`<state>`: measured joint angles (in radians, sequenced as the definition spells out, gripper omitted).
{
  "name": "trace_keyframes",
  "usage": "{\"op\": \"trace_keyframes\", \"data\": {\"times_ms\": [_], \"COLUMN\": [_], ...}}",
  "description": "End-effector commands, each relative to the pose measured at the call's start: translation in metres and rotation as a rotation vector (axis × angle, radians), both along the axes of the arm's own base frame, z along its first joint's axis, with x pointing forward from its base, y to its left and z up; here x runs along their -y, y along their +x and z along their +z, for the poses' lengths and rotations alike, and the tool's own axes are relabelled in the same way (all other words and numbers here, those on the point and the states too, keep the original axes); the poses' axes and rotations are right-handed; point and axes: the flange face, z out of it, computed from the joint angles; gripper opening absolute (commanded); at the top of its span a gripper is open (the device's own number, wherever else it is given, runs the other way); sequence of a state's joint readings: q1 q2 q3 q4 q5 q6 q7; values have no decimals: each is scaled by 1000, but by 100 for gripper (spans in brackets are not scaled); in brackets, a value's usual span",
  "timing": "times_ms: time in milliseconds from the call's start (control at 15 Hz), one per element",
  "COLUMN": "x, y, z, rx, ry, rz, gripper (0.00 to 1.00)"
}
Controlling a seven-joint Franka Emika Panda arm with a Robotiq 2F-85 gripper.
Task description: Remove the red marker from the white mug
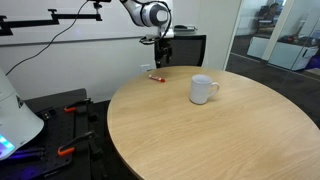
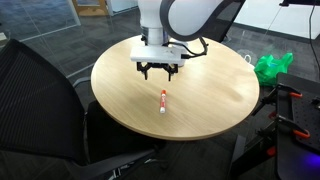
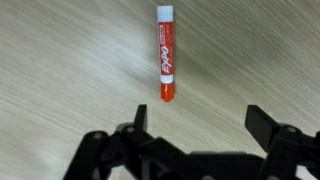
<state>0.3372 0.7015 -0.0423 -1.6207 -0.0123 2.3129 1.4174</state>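
The red marker (image 3: 166, 52) lies flat on the round wooden table (image 1: 200, 130), near its edge. It also shows in both exterior views (image 1: 156, 77) (image 2: 163, 100). The white mug (image 1: 203, 89) stands upright near the table's middle, apart from the marker; it is hidden behind the arm in an exterior view. My gripper (image 3: 198, 122) is open and empty, hovering above the table just short of the marker. It shows above the marker in both exterior views (image 1: 161, 55) (image 2: 160, 72).
A black chair (image 2: 40, 100) stands close to the table's edge. A green bag (image 2: 272, 65) lies on the floor beyond the table. Black equipment with orange clamps (image 1: 65, 125) sits beside the table. A glass wall (image 1: 270, 40) is behind.
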Motion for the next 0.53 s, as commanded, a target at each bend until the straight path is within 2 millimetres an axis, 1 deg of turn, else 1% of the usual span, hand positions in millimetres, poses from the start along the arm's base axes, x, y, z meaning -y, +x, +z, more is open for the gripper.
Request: {"op": "trace_keyframes", "data": {"times_ms": [0, 67, 267, 467], "x": [2, 0, 1, 1], "y": [-13, -2, -5, -6], "z": [19, 7, 12, 11], "rx": [36, 10, 13, 12], "ry": [-20, -7, -10, -11], "rz": [-20, -1, -7, -6], "gripper": [100, 100, 100, 100]}}
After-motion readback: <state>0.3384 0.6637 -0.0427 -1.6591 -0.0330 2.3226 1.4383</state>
